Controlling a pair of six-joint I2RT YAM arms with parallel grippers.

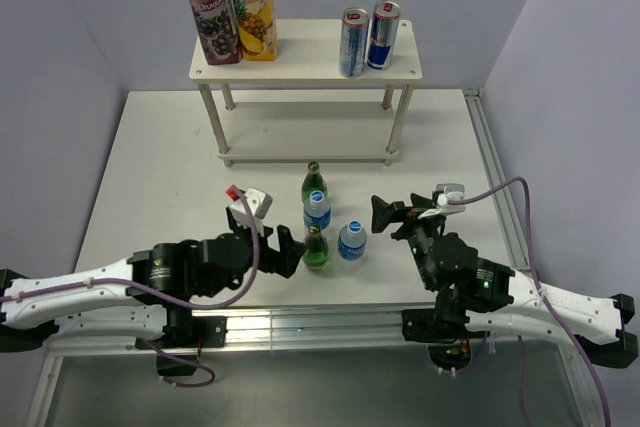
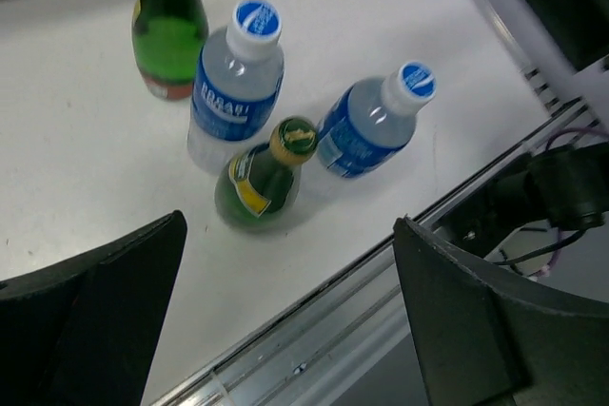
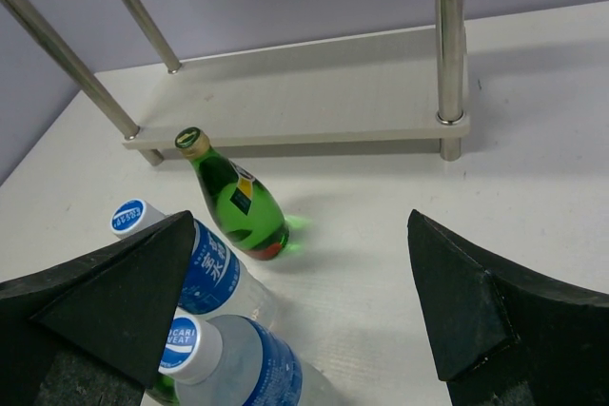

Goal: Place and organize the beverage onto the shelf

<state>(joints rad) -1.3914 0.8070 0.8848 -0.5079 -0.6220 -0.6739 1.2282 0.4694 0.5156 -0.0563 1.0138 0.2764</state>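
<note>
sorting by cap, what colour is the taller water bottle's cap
The cap is blue with white sides; left wrist view shows it best.

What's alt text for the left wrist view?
Four bottles stand clustered on a white table: two green glass bottles, two clear bottles with blue labels. The left pincer, open and empty, frames the bottom corners.

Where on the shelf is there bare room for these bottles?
The top board has a bare strip between the juice cartons and the cans. The lower board is bare along its visible length. Crowded: the four bottles bunched between the left gripper and right gripper, both open.
</note>
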